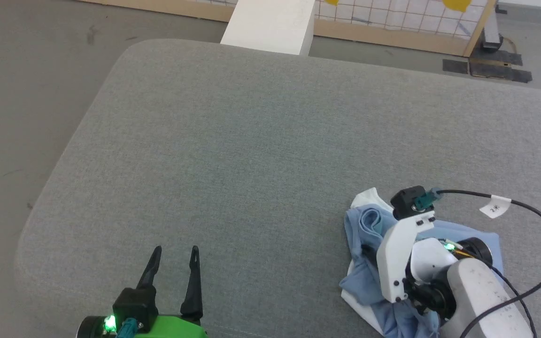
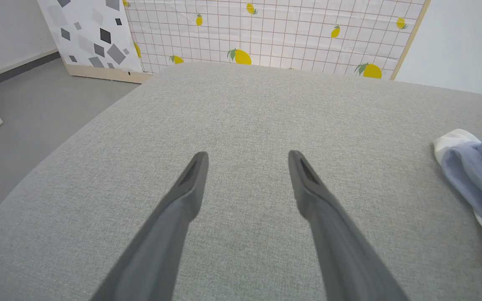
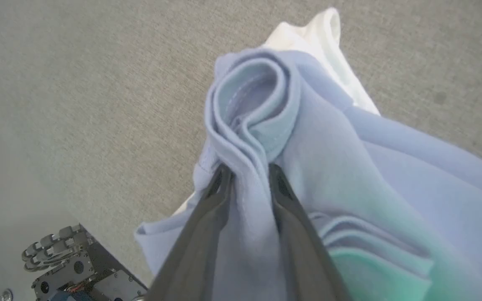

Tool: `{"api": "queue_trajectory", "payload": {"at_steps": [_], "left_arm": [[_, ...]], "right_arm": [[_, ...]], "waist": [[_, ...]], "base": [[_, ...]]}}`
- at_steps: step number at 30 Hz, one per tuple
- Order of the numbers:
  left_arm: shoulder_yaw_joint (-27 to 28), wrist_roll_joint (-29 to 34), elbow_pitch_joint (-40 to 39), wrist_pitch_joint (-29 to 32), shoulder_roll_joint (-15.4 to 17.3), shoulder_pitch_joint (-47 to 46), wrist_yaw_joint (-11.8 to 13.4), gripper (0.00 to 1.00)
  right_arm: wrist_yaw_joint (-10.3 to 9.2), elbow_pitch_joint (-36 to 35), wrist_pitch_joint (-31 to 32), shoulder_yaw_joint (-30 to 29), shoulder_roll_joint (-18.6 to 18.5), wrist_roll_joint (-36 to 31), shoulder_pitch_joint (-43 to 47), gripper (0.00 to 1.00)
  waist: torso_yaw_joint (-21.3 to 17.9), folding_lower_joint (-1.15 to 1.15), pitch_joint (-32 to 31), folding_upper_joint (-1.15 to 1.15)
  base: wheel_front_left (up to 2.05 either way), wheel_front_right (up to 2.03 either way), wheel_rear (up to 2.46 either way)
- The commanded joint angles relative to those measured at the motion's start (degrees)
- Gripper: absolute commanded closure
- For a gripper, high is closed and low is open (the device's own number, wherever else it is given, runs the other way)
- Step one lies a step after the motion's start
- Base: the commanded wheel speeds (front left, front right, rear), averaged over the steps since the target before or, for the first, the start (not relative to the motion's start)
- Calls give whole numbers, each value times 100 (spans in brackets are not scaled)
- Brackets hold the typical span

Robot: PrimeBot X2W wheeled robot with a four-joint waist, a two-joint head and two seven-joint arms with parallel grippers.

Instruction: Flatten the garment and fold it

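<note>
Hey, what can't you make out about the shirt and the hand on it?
Head view: the right arm covers the middle of the garment, and the bottom edge cuts it off.
Left wrist view: the right edge cuts the garment.
Right wrist view: a fold sits between the fingers of the right hand; clamped or loose, unclear.

Light blue soft-fabric garment (image 1: 362, 281), with a white section (image 1: 367, 197): crumpled in a loose heap, neither flattened nor folded. It lies at the near right of the grey woven-fabric pad (image 1: 251, 164), close to the near edge. White shows at the heap's far-left corner and under its near-left edge. A hemmed blue edge curls into a roll at the far left.
</note>
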Motion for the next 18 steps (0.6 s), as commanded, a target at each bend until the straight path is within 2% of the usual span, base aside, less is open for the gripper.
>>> {"api": "queue_trajectory", "payload": {"at_steps": [1, 6, 10, 13, 18], "left_arm": [[-6, -57, 35, -26, -35, -94, -32, 0], [52, -99, 71, -26, -30, -53, -12, 0], [93, -138, 67, -26, -17, 29, 12, 0], [126, -154, 9, -27, 13, 112, 35, 0], [171, -77, -204, -27, 46, 173, 78, 0]], "right_arm": [[-8, 102, -60, 11, 32, -69, -154, 0], [-8, 80, 48, 252, 45, 90, -366, 0], [-8, -429, 152, 191, -61, 498, -376, 0], [-8, -1032, 225, -203, -220, 726, -209, 0], [-8, -1950, -5, -1142, -612, 492, 308, 0]], "waist": [[18, 0, 18, 0], [-113, 0, -60, 0], [-257, 0, -197, 0], [-361, 0, -264, 0], [-476, 0, -221, 0]], "base": [[0, 0, 0], [0, 0, 0], [0, 0, 0], [0, 0, 0], [0, 0, 0]]}}
